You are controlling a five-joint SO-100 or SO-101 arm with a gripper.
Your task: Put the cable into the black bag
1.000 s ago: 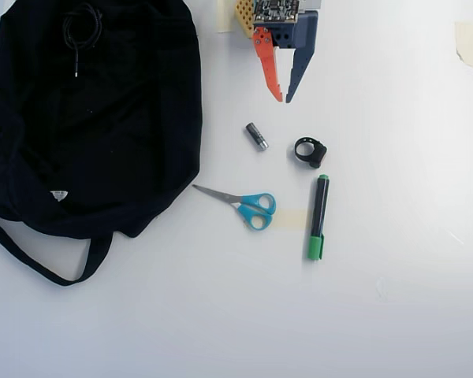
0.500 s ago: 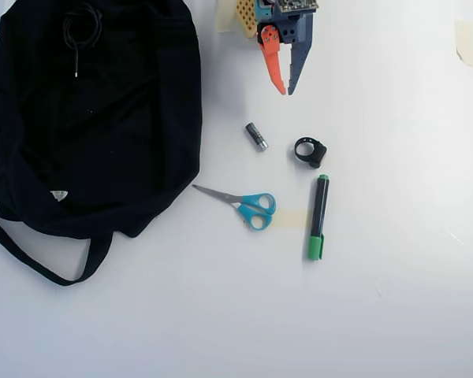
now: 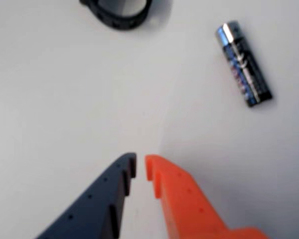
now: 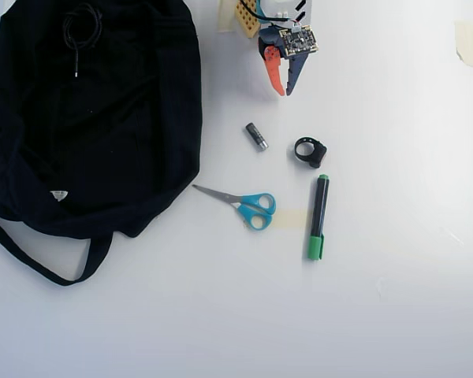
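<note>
Clutter on counter (image 4: pixel 394 157) mid area: battery (image 4: pixel 256 135), black ring clip (image 4: pixel 310 151), blue-handled scissors (image 4: pixel 247 205), green marker (image 4: pixel 318 216), all apart from each other. Tape bits near top right edge and under marker. Right half + bottom of counter bare, lots of room. Pincer (image 4: pixel 283 90) at top centre, tips nearly together w/ thin slit btwn, holding nothing; wrist view same, battery (image 3: pixel 244 63) ahead-right. Black bag (image 4: pixel 134 134) fills left side, strap trailing bottom left. Cable (image 4: pixel 80 27) lies coiled on bag's top, thin black cord w/ free end pointing down.
</note>
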